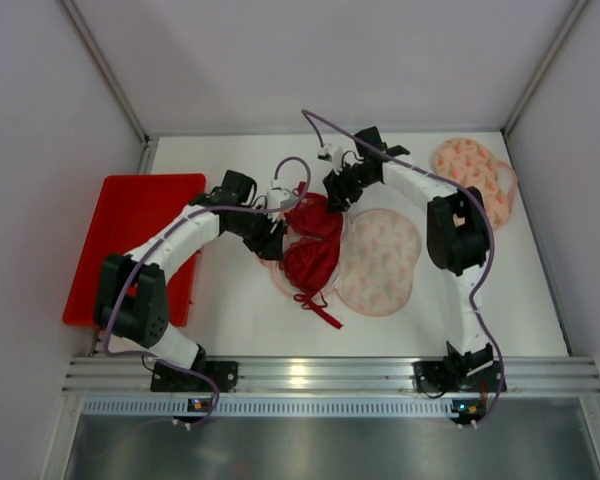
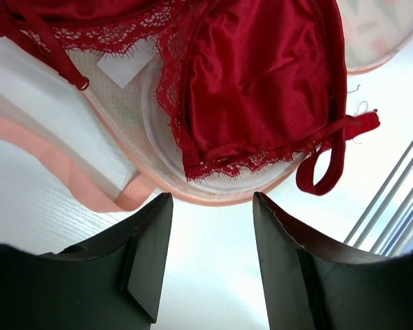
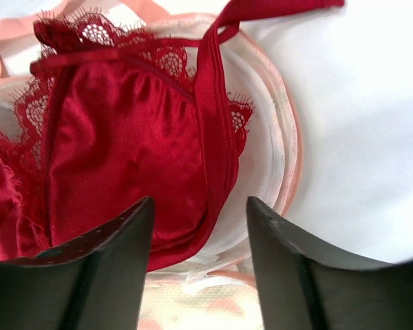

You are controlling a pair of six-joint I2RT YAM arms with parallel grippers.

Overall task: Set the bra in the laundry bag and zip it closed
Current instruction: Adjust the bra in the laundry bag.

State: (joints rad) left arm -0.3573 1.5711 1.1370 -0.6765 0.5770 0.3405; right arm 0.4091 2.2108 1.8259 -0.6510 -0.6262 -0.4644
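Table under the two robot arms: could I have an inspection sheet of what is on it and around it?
Surface: white table, looks clean.
Job's things: red bra lying on the opened laundry bag, one strap trailing past the rim; bag not zipped.
Clutter: second patterned bag at far right; red tray at left.
Grippers: left gripper open, holding nothing; right gripper open, holding nothing; both over the bra.
Cables: purple cables run along both arms.
Surroundings: pale walls; metal rail at near edge.
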